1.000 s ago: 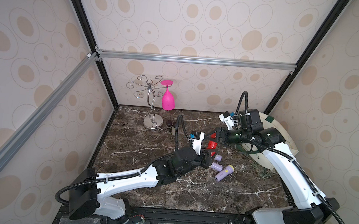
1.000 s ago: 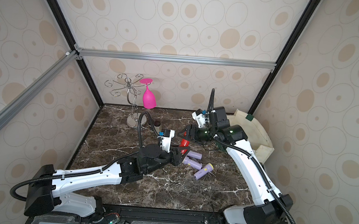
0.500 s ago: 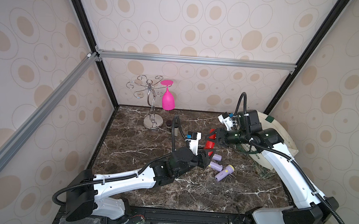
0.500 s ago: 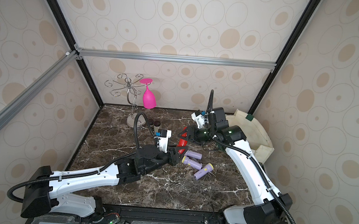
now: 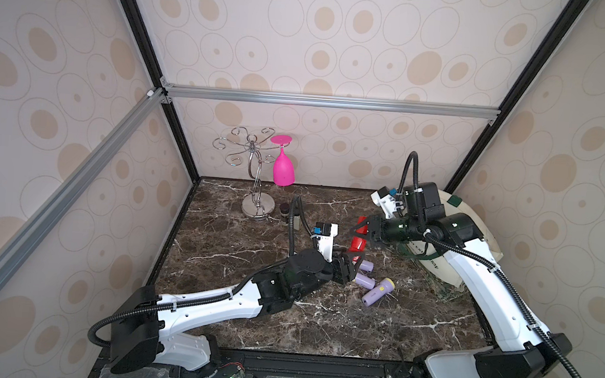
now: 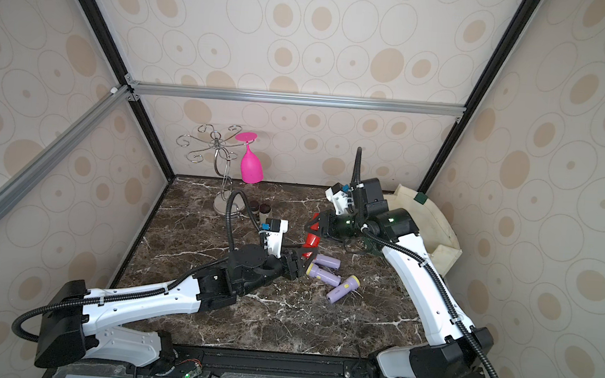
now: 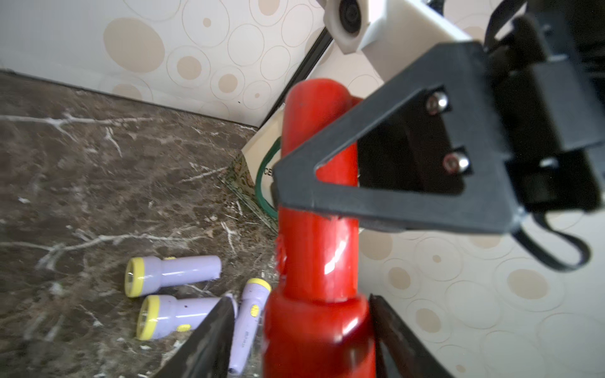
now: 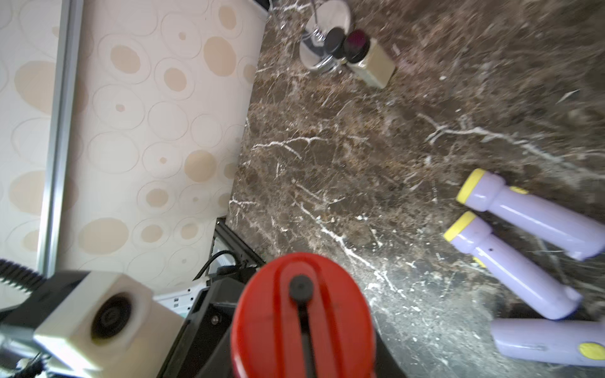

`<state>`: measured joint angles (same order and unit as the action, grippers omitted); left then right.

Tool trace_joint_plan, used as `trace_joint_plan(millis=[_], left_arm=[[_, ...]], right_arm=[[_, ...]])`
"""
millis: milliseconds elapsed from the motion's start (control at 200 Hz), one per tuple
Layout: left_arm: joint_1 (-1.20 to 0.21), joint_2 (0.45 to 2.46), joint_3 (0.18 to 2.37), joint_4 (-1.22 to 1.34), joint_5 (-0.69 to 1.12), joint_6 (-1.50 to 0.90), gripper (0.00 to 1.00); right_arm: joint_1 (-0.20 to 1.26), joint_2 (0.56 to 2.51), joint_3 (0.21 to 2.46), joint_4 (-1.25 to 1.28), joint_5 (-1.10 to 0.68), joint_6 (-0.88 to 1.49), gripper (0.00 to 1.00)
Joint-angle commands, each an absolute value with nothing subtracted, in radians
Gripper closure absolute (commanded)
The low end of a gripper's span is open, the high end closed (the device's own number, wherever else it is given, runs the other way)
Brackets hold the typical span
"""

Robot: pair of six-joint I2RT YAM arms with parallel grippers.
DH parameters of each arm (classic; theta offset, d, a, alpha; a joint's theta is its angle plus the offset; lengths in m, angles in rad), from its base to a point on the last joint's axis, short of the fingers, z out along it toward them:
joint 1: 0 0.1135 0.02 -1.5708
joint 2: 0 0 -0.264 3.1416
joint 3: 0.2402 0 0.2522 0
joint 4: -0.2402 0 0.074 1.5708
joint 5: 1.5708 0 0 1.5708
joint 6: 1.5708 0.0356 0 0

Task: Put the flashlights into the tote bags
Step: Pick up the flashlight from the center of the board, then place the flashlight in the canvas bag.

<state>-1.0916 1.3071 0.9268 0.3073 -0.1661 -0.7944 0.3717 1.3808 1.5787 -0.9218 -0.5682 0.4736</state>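
A red flashlight (image 5: pixel 357 243) (image 6: pixel 313 239) hangs upright above the table's middle, between both grippers. My right gripper (image 5: pixel 358 231) (image 8: pixel 302 343) is shut on its body (image 7: pixel 319 255), reaching in from the right. My left gripper (image 5: pixel 353 262) (image 7: pixel 314 314) stands open around its wider head, with a gap showing beside one finger (image 7: pixel 216 327). Three lilac flashlights (image 5: pixel 364 280) (image 6: pixel 343 289) (image 8: pixel 510 271) with yellow-ringed heads lie on the marble just right of the left gripper. The cream tote bag (image 5: pixel 485 237) (image 6: pixel 438 226) stands at the back right, behind the right arm.
A chrome glass rack (image 5: pixel 256 193) with a pink wine glass (image 5: pixel 283 170) stands at the back left, and two dark-capped jars (image 6: pixel 259 208) (image 8: pixel 357 49) sit by its base. A green pattern shows at the bag's base. Walls close in on three sides.
My right gripper has closed on the red flashlight. My left gripper's jaws have opened around its head, and the left arm has shifted a little.
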Motion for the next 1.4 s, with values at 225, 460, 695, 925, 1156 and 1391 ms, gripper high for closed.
trace_joint_plan(millis=[225, 460, 695, 925, 1156, 1391], left_arm=[[-1.084, 1.260, 0.879, 0.247, -0.179, -0.769, 0.09], [-1.089, 1.307, 0.902, 0.204, -0.117, -0.734, 0.00], [-1.118, 1.402, 0.994, 0.159, -0.074, -0.667, 0.00], [-1.161, 1.511, 1.102, 0.156, -0.036, -0.634, 0.00], [-1.190, 1.613, 1.210, 0.141, -0.021, -0.618, 0.00], [-1.191, 1.626, 1.210, 0.161, -0.018, -0.643, 0.00]], right_arm=[[0.172, 1.489, 1.836, -1.114, -0.324, 0.297, 1.00], [0.062, 1.609, 1.975, -1.130, -0.165, 0.250, 1.00], [-0.024, 1.716, 2.052, -1.104, -0.083, 0.228, 1.00], [-0.119, 1.806, 2.148, -1.116, -0.031, 0.205, 1.00], [-0.153, 1.837, 2.098, -1.089, 0.036, 0.177, 1.00], [-0.162, 1.832, 1.956, -1.039, 0.082, 0.150, 1.00]])
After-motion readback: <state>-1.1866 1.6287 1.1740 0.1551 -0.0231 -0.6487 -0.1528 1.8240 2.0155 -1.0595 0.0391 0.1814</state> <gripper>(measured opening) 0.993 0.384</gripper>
